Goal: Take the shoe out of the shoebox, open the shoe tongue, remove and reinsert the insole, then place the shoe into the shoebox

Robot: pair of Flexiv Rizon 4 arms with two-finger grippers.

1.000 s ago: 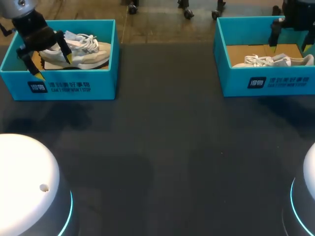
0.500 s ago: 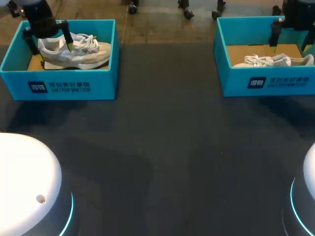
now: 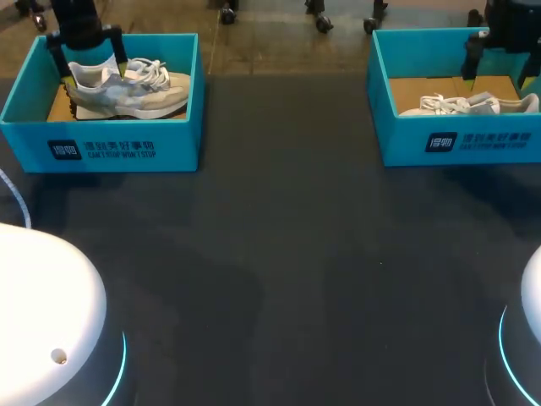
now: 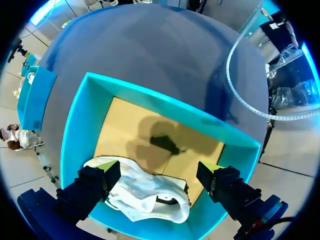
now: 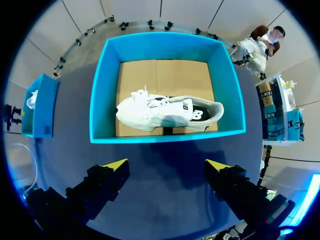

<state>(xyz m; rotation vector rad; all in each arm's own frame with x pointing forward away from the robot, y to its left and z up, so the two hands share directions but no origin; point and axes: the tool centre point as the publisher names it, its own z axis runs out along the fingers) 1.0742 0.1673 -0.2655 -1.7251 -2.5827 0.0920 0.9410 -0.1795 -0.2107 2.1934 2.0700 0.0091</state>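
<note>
Two teal shoeboxes stand at the table's far corners. The left shoebox (image 3: 101,148) holds a grey-white sneaker (image 3: 135,91) with its heel toward my left arm. My left gripper (image 3: 90,61) hangs open over that heel, one finger on either side and neither touching. The left wrist view shows the sneaker's heel (image 4: 150,197) between the yellow fingertips (image 4: 113,169) of my left gripper (image 4: 160,172), above the cardboard floor. The right shoebox (image 3: 456,139) holds a white sneaker (image 3: 469,103). My right gripper (image 3: 499,69) is open above it and, in its own view (image 5: 167,165), nearer than the box wall (image 5: 165,137) and the white sneaker (image 5: 167,112).
Dark table surface lies between the two boxes and toward the front edge. My arms' white bases sit at the near left (image 3: 42,313) and near right (image 3: 528,338) corners. The other box (image 5: 37,107) shows far off in the right wrist view.
My left gripper moved from the box's front left wall toward the back, ending over the sneaker's heel. The right arm and both sneakers stayed put.
</note>
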